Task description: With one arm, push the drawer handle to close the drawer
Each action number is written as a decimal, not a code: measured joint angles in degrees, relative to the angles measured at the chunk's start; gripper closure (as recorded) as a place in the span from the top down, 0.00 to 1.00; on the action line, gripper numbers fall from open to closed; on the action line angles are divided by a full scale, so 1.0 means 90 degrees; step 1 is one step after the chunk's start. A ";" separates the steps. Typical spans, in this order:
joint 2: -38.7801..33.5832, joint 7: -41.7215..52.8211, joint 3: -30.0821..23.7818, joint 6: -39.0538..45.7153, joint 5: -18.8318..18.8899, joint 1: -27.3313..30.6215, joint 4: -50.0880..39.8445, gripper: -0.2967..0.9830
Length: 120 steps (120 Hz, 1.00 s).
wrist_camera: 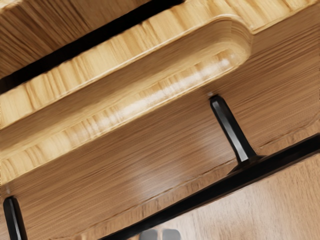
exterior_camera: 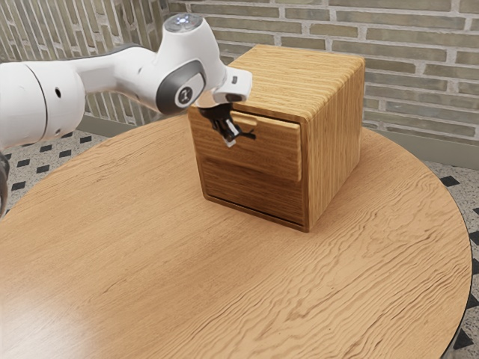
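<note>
In the exterior view my gripper (exterior_camera: 231,140) is at the front of the wooden cabinet's upper drawer (exterior_camera: 277,149), near its top edge. That drawer stands slightly out from the cabinet, with a dark gap above it. The black handle (exterior_camera: 248,135) is beside the fingertips and partly hidden by them. From the wrist view, the handle (wrist_camera: 200,186) is a long bar on two posts, below a rounded recess in the drawer front (wrist_camera: 125,160). My gripper (wrist_camera: 160,234) appears there with its two grey tips close together, beside the bar and not around it.
The cabinet (exterior_camera: 333,142) stands on a round wooden table (exterior_camera: 224,284), near a brick wall. Below the upper drawer is a darker lower front (exterior_camera: 251,192). My arm reaches in over the table from the exterior view's left.
</note>
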 joint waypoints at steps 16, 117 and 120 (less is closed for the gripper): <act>0.0174 0.0117 0.0000 -0.0044 0.0000 -0.0018 0.0281 0.16; -0.3895 -0.1917 -0.0180 -0.2132 -0.0939 0.0861 -0.3473 0.66; -0.3928 -0.1970 -0.0182 -0.2219 -0.0922 0.0861 -0.3468 0.67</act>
